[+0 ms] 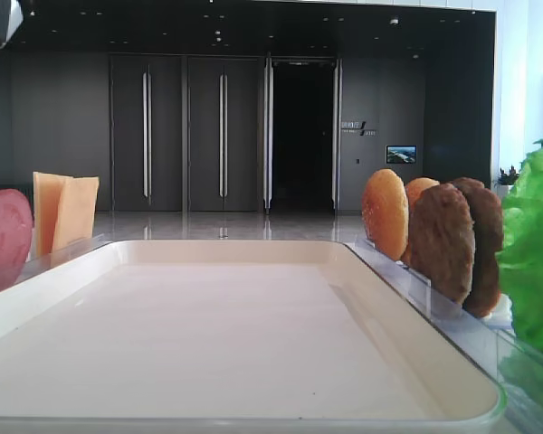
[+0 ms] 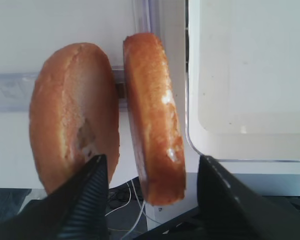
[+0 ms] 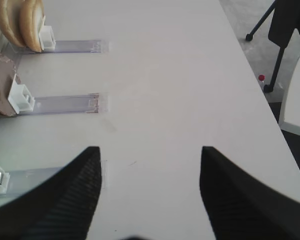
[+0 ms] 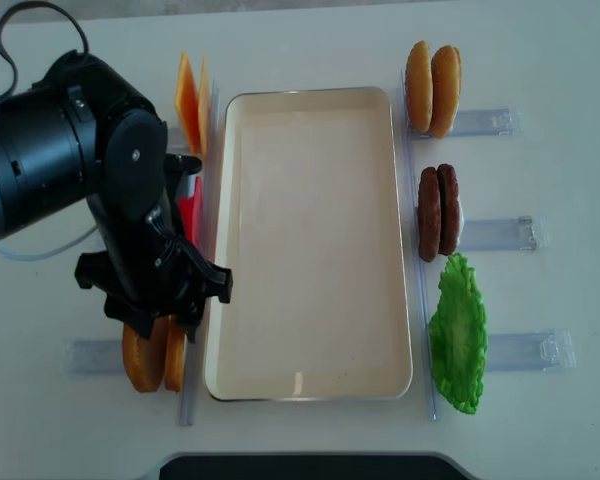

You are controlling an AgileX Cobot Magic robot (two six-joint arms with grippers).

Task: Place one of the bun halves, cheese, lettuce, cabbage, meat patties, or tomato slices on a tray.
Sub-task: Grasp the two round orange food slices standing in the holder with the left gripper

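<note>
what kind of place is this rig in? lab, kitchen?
Probably an office or lobby-style hall used as a demo space, not a kitchen: dark panelled doors, a glossy floor, a small wall screen. The buns stand in clear racks on a white table.

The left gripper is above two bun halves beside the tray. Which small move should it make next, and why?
Probably lower a little and close. In the left wrist view the left gripper is open, the bun half nearer the tray stands upright between its fingers, and nothing is gripped yet.
</note>
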